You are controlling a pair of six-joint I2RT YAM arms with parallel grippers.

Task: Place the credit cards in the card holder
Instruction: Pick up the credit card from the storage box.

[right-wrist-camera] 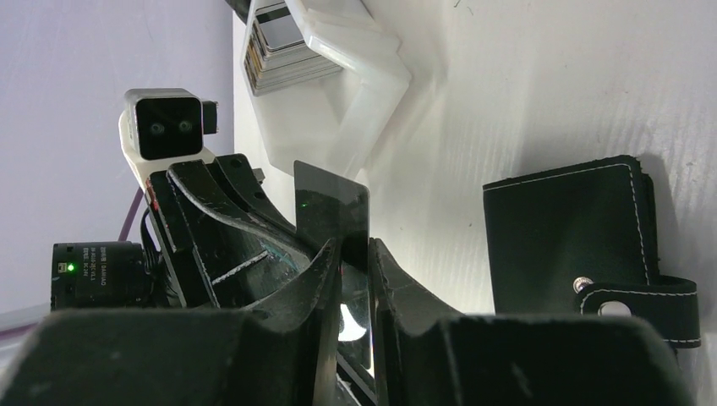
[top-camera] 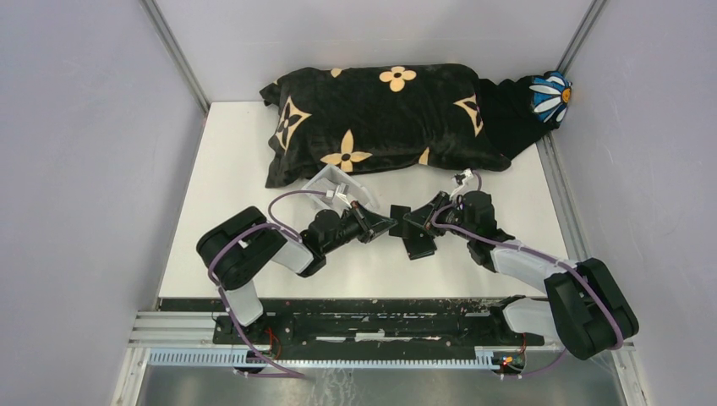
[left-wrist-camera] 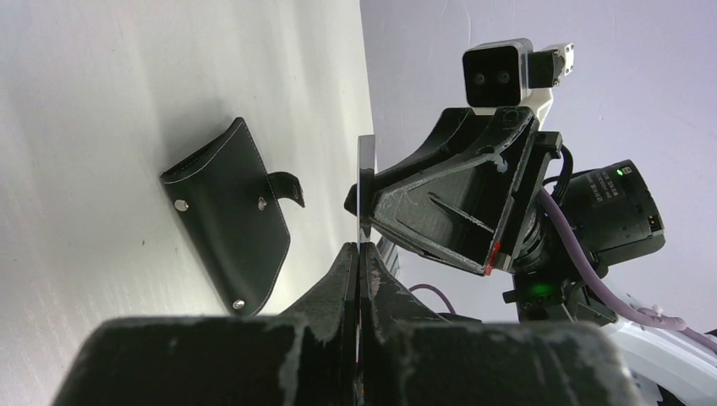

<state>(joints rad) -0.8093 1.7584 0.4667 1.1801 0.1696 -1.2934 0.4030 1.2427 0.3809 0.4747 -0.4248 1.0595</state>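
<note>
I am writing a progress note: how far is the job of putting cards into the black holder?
Done: nothing visible; the card holder lies folded on the table, no card showing in it. In hand: the left jaws pinch one dark card, and the right jaws sit around its other end, grip unclear. Left: this card and the stack in the clear tray.

The soft black pillow (top-camera: 380, 127) had tan flower shapes. The small black leather-like folding wallet (right-wrist-camera: 566, 237) had white stitches. The thin plastic card (right-wrist-camera: 334, 211) was dark grey.
</note>
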